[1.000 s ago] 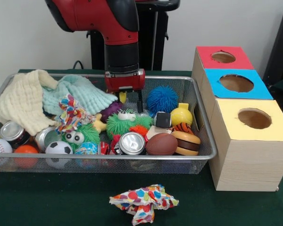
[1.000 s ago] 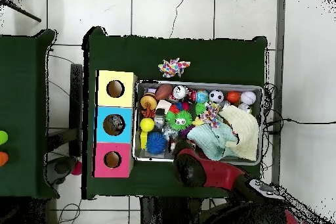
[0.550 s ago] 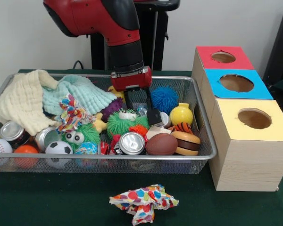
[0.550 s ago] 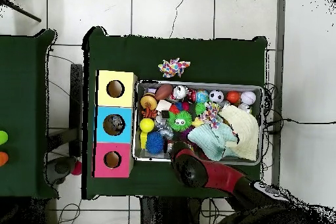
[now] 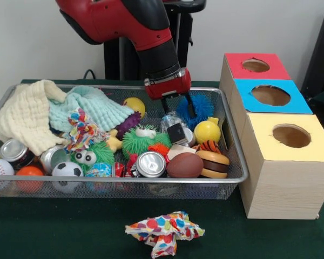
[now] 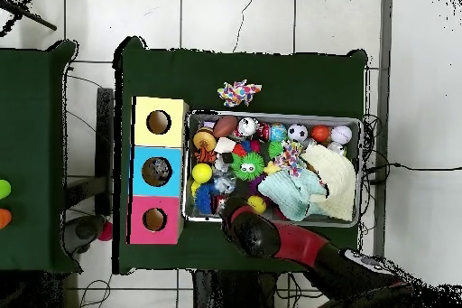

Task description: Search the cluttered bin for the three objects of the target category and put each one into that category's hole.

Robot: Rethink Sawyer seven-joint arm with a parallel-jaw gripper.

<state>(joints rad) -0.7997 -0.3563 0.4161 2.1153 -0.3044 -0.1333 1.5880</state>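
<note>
Table [image 5: 54, 237] carried a wire bin [image 5: 235, 162] and, just beside it, three wooden boxes with holes: red [image 5: 256, 66], blue [image 5: 270, 95], yellow [image 5: 291, 136]. Cloths, cans and toy balls filled the bin. The gripper [image 5: 178, 107] hung over the blue spiky ball [image 5: 201, 106] at the bin's far side near the boxes, fingers apart, one tip touching the spikes, nothing held. A patterned cloth [image 5: 164, 231] lay outside on the table.

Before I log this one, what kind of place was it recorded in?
Probably a robotics lab: a green-covered table on a tiled floor, a wire bin crammed with toys, and a wooden box with three coloured holes.
</note>
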